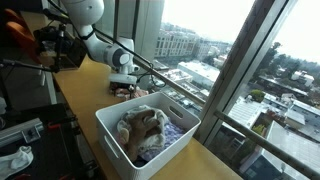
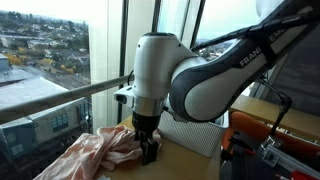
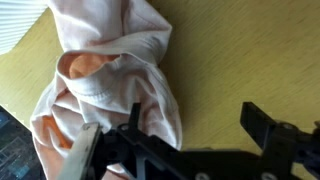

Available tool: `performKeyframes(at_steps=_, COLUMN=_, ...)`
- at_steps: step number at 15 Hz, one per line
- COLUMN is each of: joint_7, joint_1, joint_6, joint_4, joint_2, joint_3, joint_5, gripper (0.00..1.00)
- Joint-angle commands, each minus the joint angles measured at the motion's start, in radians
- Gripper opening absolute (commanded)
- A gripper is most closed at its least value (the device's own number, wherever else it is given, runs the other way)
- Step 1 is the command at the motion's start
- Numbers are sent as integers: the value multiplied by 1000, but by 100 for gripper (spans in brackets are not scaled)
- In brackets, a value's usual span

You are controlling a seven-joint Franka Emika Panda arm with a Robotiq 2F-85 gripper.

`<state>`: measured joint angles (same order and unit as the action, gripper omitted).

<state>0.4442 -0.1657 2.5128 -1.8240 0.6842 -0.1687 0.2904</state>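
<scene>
where the wooden counter (image 3: 230,60) meets the window (image 2: 60,60), a pink garment (image 2: 95,152) lies crumpled in a loose heap, its folds bunched since nothing spreads it. just right of it the gripper (image 2: 148,150) points straight down at its edge, fingers (image 3: 265,125) wide apart and empty, leaving room for a fold. further right stands the white basket (image 2: 195,135) of laundry.

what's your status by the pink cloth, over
Claw open, low over the table, holding nothing. Pink cloth bunched right beside it, contact unclear. White laundry basket close by, not blocking.
</scene>
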Motion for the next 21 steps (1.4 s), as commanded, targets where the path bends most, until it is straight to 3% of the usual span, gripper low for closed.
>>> performKeyframes(at_steps=1, joint_7=29, joint_1=28, joint_6=-26, joint_4=50, joint_2=43, joint_3=8, joint_5=3, gripper=100)
performKeyframes(at_steps=9, joint_7=48, joint_1=74, joint_6=-59, joint_4=142, joint_2=144, joint_3=15, joint_5=-10, gripper=100)
performKeyframes(at_steps=10, joint_7=50, joint_1=81, joint_6=-64, joint_4=150, joint_2=156, joint_3=13, joint_5=-14, gripper=77)
performKeyframes(at_steps=16, joint_7=44, joint_1=96, joint_6=-98, joint_4=186, joint_2=183, joint_3=13, joint_5=-19, gripper=34)
performKeyframes(at_steps=21, joint_7=22, joint_1=102, joint_6=-83, joint_4=127, joint_2=90, joint_3=11, joint_5=-20, gripper=1)
